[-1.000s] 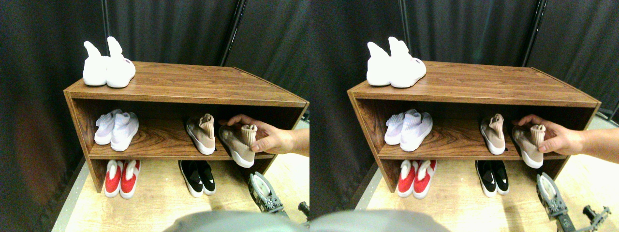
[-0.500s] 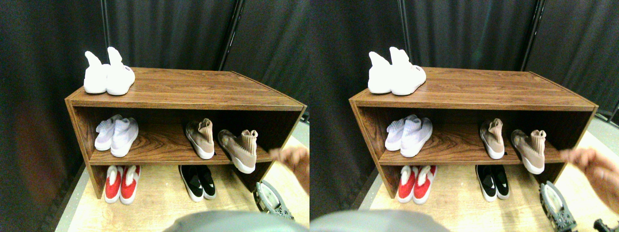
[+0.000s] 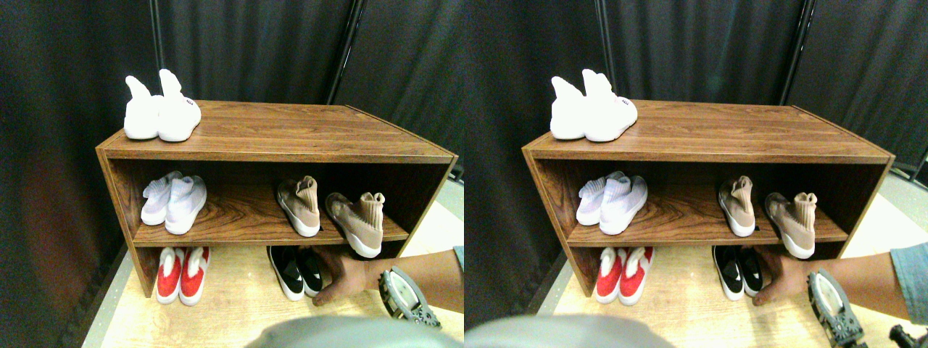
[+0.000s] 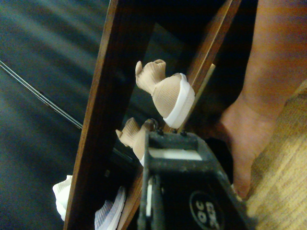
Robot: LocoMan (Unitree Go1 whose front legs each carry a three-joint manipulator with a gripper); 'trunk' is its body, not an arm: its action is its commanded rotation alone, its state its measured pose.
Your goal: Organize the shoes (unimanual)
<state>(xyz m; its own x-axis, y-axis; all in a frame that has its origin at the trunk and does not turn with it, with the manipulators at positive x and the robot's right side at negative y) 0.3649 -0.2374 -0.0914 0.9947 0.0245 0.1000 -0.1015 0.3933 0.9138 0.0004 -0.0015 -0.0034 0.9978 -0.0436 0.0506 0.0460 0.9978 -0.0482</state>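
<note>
Two beige shoes stand on the middle shelf (image 3: 239, 235): one (image 3: 299, 205) sits straight, the other (image 3: 357, 221) lies askew with its white-soled heel past the shelf's front edge. The black pair (image 3: 294, 270) rests on the floor under that shelf. A person's hand (image 3: 341, 279) reaches in low from the right and touches the black pair. My right gripper (image 3: 395, 284) hovers near the floor just right of that hand, below the askew beige shoe. In the wrist view the askew shoe (image 4: 170, 96) and its mate (image 4: 132, 136) show beyond the dark jaw frame (image 4: 173, 148), with the person's arm (image 4: 254, 110) beside it.
A white high-cuff pair (image 3: 161, 109) stands on the rack's top at the left. A pale pair (image 3: 174, 203) sits on the middle shelf's left, a red-and-white pair (image 3: 181, 270) on the floor below. Dark curtains (image 3: 254, 43) hang behind the rack.
The person's hand let go of the askew beige shoe, drew back to the right, then came in low to the black pair. The shoes have kept their places.
</note>
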